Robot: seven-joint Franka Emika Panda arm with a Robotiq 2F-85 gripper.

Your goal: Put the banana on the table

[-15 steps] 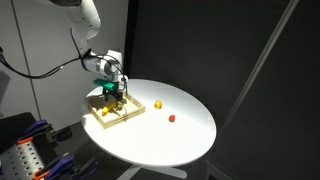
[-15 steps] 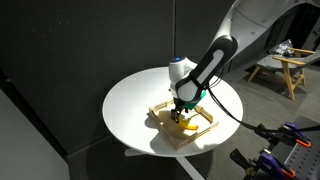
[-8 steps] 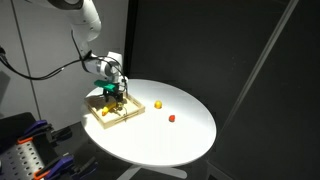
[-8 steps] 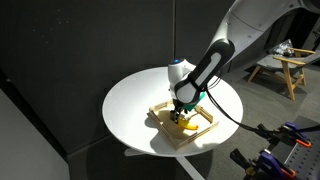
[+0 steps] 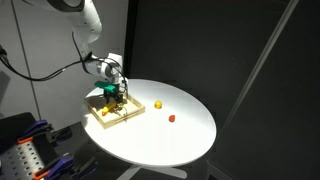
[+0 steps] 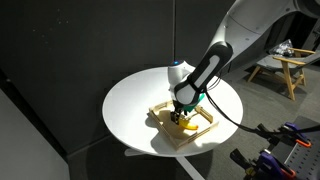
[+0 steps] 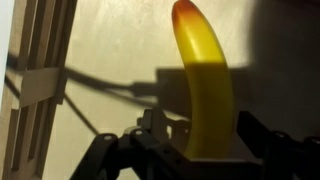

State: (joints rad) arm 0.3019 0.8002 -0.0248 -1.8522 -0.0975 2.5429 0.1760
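You are holding the gripper low in the wooden tray, jaws sitting nearly wide open either side of the banana. They are not pinching it yet.

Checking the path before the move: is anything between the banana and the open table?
Only the wooden tray itself: the banana lies inside it, so it must clear the raised rim to reach the white table.

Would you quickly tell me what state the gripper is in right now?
Gripper: still nearly wide open, just starting to close around the banana, down in the tray.
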